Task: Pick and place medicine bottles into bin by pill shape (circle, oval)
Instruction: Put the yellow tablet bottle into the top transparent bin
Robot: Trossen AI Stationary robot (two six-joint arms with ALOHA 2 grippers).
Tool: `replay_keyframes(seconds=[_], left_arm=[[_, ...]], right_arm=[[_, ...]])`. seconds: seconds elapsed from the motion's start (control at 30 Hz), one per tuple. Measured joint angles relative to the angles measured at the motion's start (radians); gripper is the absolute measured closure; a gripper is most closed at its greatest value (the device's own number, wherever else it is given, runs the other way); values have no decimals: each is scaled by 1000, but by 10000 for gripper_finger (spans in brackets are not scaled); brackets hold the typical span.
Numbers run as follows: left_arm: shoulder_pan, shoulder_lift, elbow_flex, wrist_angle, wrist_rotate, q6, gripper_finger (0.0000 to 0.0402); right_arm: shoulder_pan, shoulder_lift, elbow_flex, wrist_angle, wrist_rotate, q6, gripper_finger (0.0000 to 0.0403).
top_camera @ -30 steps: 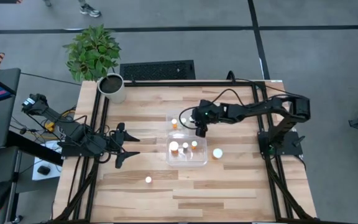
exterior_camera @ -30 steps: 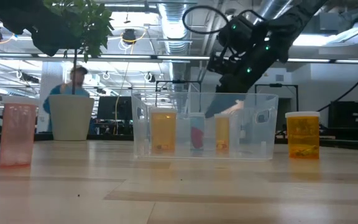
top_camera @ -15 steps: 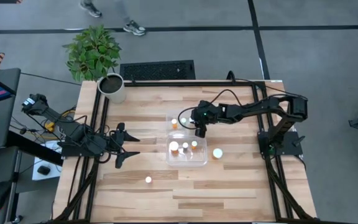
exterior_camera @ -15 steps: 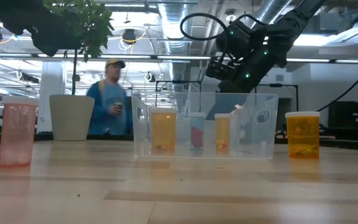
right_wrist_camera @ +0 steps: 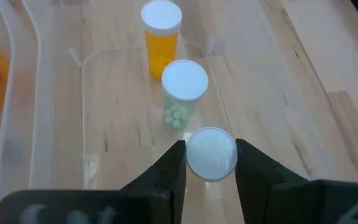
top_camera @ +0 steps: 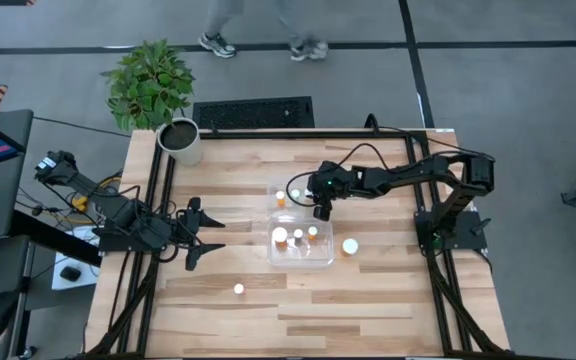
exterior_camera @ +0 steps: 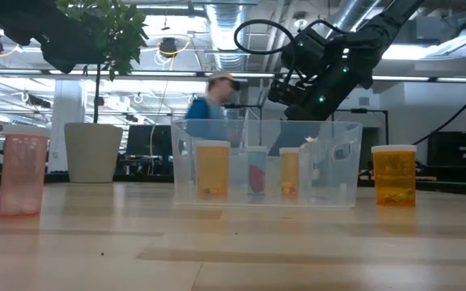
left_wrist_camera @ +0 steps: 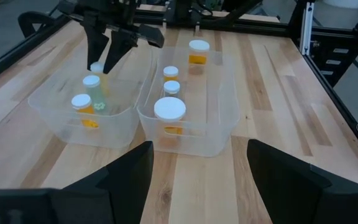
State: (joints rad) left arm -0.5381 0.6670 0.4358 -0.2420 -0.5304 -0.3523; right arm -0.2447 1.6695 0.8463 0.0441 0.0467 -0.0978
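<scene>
The clear two-compartment bin [top_camera: 272, 216] stands mid-table. My right gripper [top_camera: 320, 207] points down into its far compartment, shut on a medicine bottle's white cap [right_wrist_camera: 211, 153]. An orange bottle [right_wrist_camera: 161, 32] and a clear bottle with green pills [right_wrist_camera: 183, 93] stand on that compartment's floor. Three bottles [top_camera: 297, 237] stand in the near compartment. Two bottles stand on the table: one right of the bin [top_camera: 350, 246], one toward the near left [top_camera: 238, 289]. My left gripper [top_camera: 212, 236] is open and empty, left of the bin. My right gripper pinches the bottle's white cap [right_wrist_camera: 199, 155] by its rim between the two fingers [right_wrist_camera: 174, 163], from above, pointing down. The bottle's body [left_wrist_camera: 102, 86] hangs below the fingers inside the far compartment, a little tilted. I cannot tell whether its base touches the bin's floor.
A white plant pot [top_camera: 180, 141] stands at the table's far left corner. A person walks in the room behind the table [exterior_camera: 213, 101]. Bare wood lies along the near edge and between my left gripper and the bin.
My right gripper has sunk a little over the bin's far compartment, then kept still, with the bottle still between its fingers. A person has walked across the room behind the table.
</scene>
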Motion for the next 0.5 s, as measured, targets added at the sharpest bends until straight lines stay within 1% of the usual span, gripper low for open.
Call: replay_keyframes(seconds=[0.2,0.5], left_arm=[[0,0,0,1,0,0,150],[0,0,0,1,0,-5,150]], right_arm=[[0,0,0,-5,-1,0,278],[0,0,-2,-18,-5,2,208]])
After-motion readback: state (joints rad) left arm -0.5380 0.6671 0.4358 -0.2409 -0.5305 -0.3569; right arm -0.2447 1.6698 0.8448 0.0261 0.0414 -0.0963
